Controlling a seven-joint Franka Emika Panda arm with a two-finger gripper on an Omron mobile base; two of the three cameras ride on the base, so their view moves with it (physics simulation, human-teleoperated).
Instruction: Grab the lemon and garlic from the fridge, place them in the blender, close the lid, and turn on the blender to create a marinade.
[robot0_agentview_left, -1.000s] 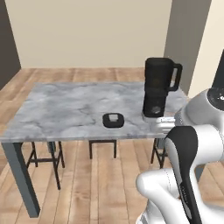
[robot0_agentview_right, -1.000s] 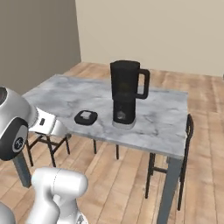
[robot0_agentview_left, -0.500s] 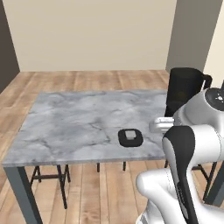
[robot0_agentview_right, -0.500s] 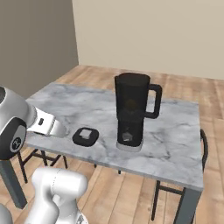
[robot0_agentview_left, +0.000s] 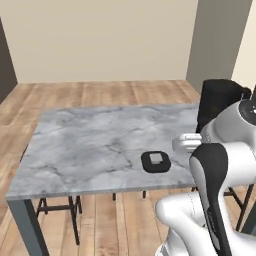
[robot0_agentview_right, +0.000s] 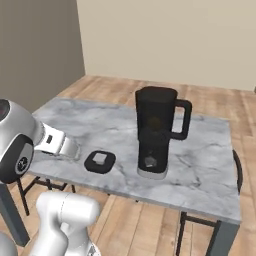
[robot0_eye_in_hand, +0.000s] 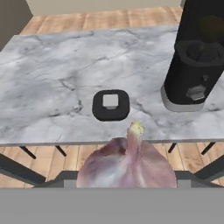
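Note:
My gripper (robot0_eye_in_hand: 127, 177) is shut on a purplish-white garlic bulb (robot0_eye_in_hand: 127, 162), held just short of the table's near edge. On the grey marble table (robot0_agentview_left: 95, 145) the black lid (robot0_eye_in_hand: 111, 104) with its light grey knob lies flat, a little beyond the garlic. The same lid (robot0_agentview_left: 155, 161) (robot0_agentview_right: 100, 160) sits near the table's front edge. The black blender (robot0_agentview_right: 156, 132) (robot0_eye_in_hand: 197, 57) stands upright to the lid's right, its jug top uncovered. A dim yellowish patch shows through the jug wall; I cannot tell whether it is the lemon. The fridge is out of view.
Dark metal stools (robot0_agentview_left: 57, 205) stand under the table. A wooden floor surrounds it, with beige walls behind. My white arm (robot0_agentview_left: 220, 165) blocks part of the blender in the left base view.
The whole picture has shifted: the base has driven, so the table and blender sit nearer and further right in the left base view. Lid and blender keep their places on the table.

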